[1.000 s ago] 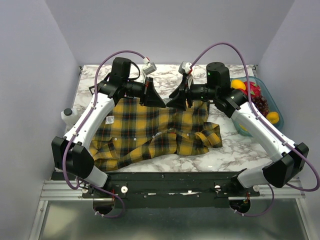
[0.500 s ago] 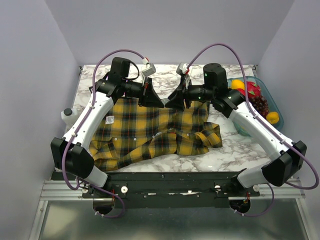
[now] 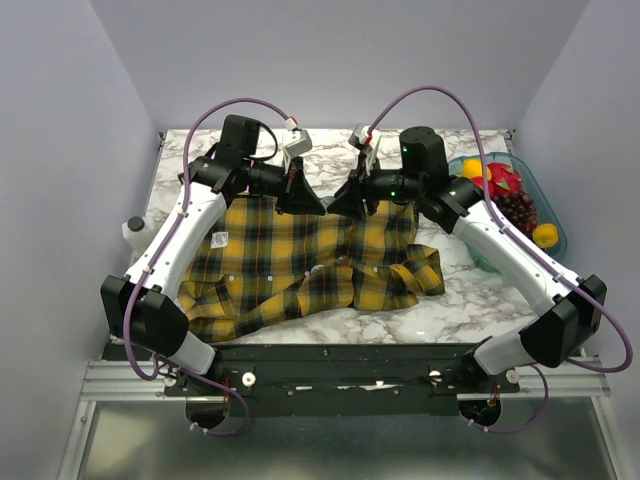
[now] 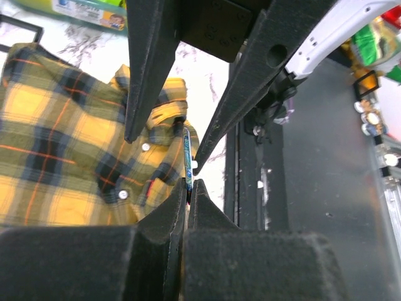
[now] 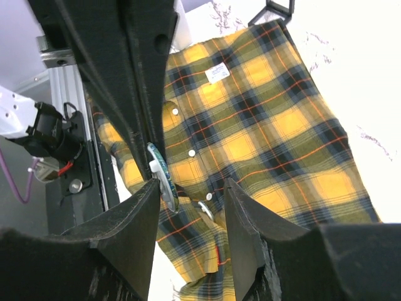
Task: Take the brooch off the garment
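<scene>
Clamped edge-on in the left tool (image 4: 188, 187) above the shirt (image 3: 290, 262), the brooch (image 4: 187, 153) stands between the parted fingers of the right tool (image 5: 191, 188) and, released too soon, could slip onto the white marbled desk (image 3: 470, 300), boxed by pale lilac walls (image 3: 350, 60).

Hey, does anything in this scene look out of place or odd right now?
The small round teal brooch stands on edge, pinched between the left gripper's fingers over the rumpled yellow and navy plaid shirt, not flat on the fabric. The right gripper hangs open beside it.
</scene>
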Tool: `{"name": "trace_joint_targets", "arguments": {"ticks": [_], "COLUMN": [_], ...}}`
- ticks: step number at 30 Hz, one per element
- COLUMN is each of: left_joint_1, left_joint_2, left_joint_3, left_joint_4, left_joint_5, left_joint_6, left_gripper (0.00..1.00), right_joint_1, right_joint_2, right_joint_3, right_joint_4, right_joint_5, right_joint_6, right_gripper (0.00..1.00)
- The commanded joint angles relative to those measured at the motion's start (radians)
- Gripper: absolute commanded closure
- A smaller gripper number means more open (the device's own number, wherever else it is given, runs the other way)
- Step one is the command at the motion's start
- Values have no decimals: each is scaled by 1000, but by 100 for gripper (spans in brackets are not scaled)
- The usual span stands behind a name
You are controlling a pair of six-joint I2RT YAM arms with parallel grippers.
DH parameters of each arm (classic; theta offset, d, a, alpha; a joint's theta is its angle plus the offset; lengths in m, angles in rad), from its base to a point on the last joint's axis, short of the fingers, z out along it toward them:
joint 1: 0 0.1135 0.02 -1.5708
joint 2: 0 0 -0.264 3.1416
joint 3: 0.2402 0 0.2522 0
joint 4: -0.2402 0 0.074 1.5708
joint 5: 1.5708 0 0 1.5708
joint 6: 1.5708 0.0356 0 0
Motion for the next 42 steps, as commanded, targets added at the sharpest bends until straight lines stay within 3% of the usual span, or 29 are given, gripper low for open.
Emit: {"name": "trace_joint_targets", "arguments": {"ticks": [1, 9, 14, 17, 18, 20, 23, 28, 36, 39, 42], "left_joint_1": [-12, -15, -15, -14, -14, -12, 3, 17, 81, 144, 215], "left_joint_2": [-12, -19, -19, -11, -8, -3, -9, -34, 40, 141, 280], "left_joint_3": [54, 51, 42, 44, 44, 53, 73, 53, 47, 94, 207], "left_joint_4": [-95, -129, -137, -135, -129, -137, -195, -236, -171, -170, -204], "left_joint_5": [25, -9, -31, -60, -101, -158, -276, -600, -1421, -1596, -1655], "left_joint_6": [81, 129, 140, 137, 129, 147, 215, 356, 511, 555, 555], "left_gripper": [100, 100, 100, 100, 100, 100, 100, 100, 100, 100, 100], "right_joint_1": [-9, -93, -151, -151, -151, -151, -153, -150, -151, -151, -151], "right_joint_2": [38, 57, 40, 8, 1, -34, -103, -192, -272, -282, -293], "right_joint_3": [31, 39, 21, -21, -48, -64, -96, -193, -274, -295, -305], "right_joint_4": [-11, -11, -6, 55, 78, 101, 57, -10, -49, -49, -46], "right_joint_5": [166, 240, 203, 76, -55, -156, -155, -15, 45, 61, 59], "right_joint_6": [41, 235, 245, 228, 208, 167, 60, -114, -169, -171, -169], "right_gripper": [49, 52, 53, 44, 41, 35, 28, 19, 13, 11, 11]}}
